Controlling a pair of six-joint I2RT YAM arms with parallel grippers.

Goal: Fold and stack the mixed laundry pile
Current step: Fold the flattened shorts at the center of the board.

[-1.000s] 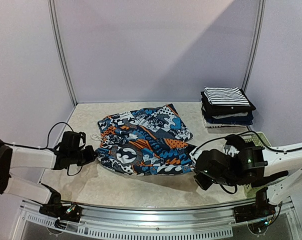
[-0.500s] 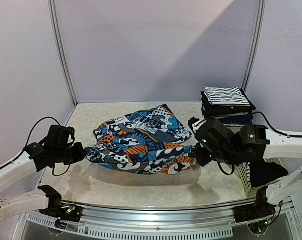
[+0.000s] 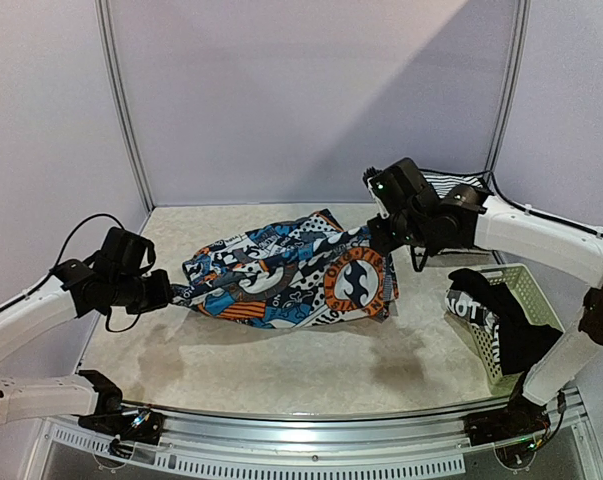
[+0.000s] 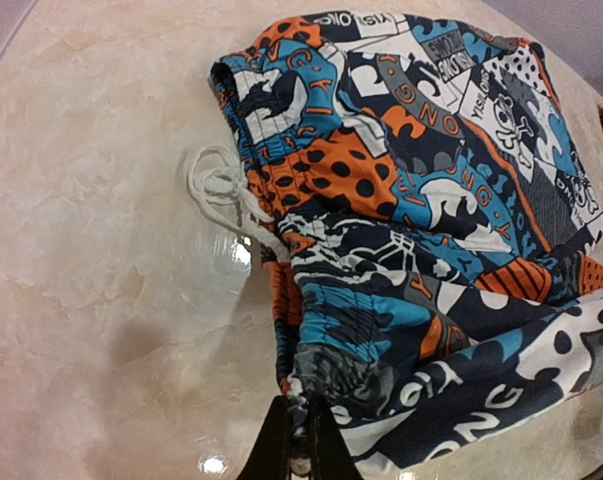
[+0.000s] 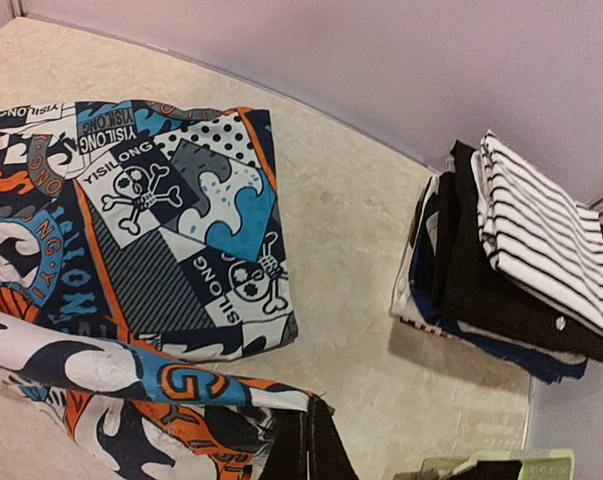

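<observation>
One garment is being handled, the printed shorts (image 3: 281, 275), with a busy pattern in orange, blue, white and black. Their far part lies flat on the bench (image 3: 281, 375), while their near edge is held up above it and hangs stretched between the two arms. At the left end of the shorts, the left fingers (image 4: 299, 445) are closed tightly on the gathered waistband, with cloth pinched between them. The white drawstring (image 4: 216, 185) lies loose on the bench just beside this waistband. At the right end of the shorts, the right fingers (image 5: 306, 450) are also pressed together, and they hold a thin fold of the hem edge. To the far right of the shorts, well apart from them, stands a folded stack (image 5: 511, 270): the striped garment (image 5: 546, 235) is on top, a black one is under it, and dark blue cloth is lower. To the near right of the shorts is the light green basket (image 3: 529, 290), and a black cloth (image 3: 491, 315) with white marks hangs over its rim.
</observation>
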